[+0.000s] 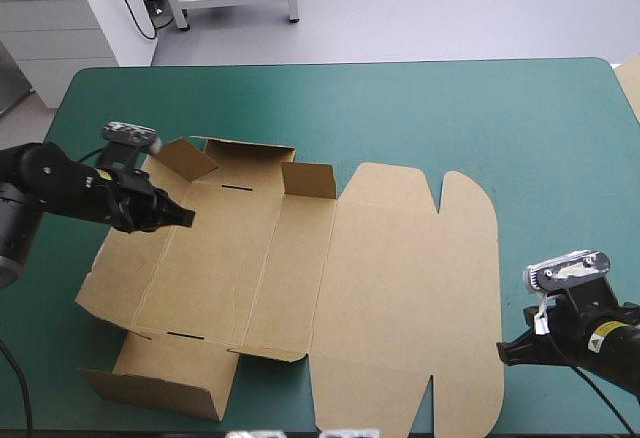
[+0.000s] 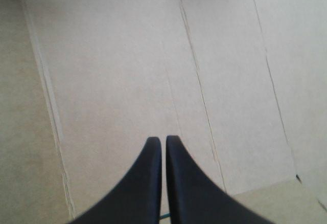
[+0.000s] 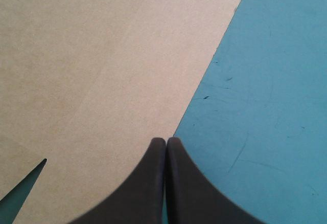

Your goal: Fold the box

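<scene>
Brown cut-board box (image 1: 400, 288) lies mostly flat on the teal-green tabletop (image 1: 480, 108); I see my left gripper (image 1: 185, 218) over its left panels and my right gripper (image 1: 503, 351) at its right edge, both with black fingers together.

You could not see the box (image 1: 300, 258) whole in any view: in the high view the left gripper (image 1: 187, 218) and its arm hid part of the left wall and the lid's near edge ran to the picture's bottom edge, while in both wrist views the brown board ran out of the picture. The 2 black fingers of the right gripper (image 3: 166, 140) were cut off at their bases, and their tips hung clear of the board. A strip of pale board (image 1: 631, 83) at the right edge of the table (image 1: 450, 108) was cut off too, with only 1 corner showing.
</scene>
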